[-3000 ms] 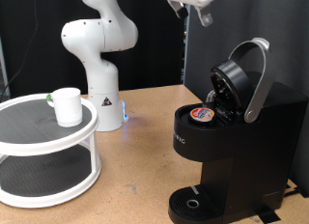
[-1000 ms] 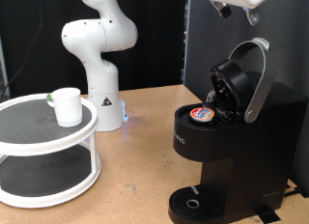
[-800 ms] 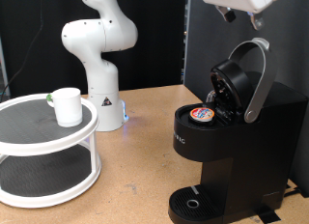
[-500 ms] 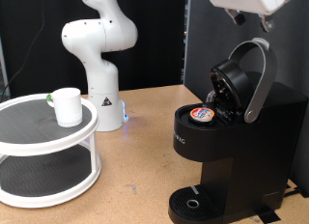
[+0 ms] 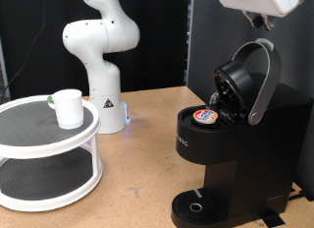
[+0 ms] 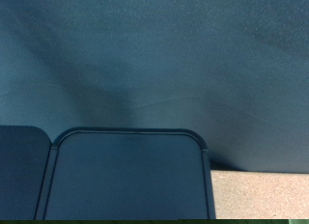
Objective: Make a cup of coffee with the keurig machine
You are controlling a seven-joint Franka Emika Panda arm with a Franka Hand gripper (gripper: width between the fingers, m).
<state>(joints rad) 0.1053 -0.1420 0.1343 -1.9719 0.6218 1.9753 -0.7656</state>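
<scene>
Drifting rightward above keurig (image 5: 240,130); lid up, pod (image 5: 205,116) seated, cup (image 5: 68,107) on rack (image 5: 49,179). Gripper (image 5: 263,21) opening: cannot tell.

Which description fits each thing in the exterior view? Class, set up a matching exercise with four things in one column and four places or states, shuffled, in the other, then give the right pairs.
Things
1. cup
2. keurig machine
3. coffee pod
4. gripper

Places or states
A. sits in the open brew chamber
B. at the exterior view's top right, above the raised handle
C. stands on the top tier of the round white rack
D. lid lifted open, nothing on its drip tray

Pairs: 1-C, 2-D, 3-A, 4-B
</scene>
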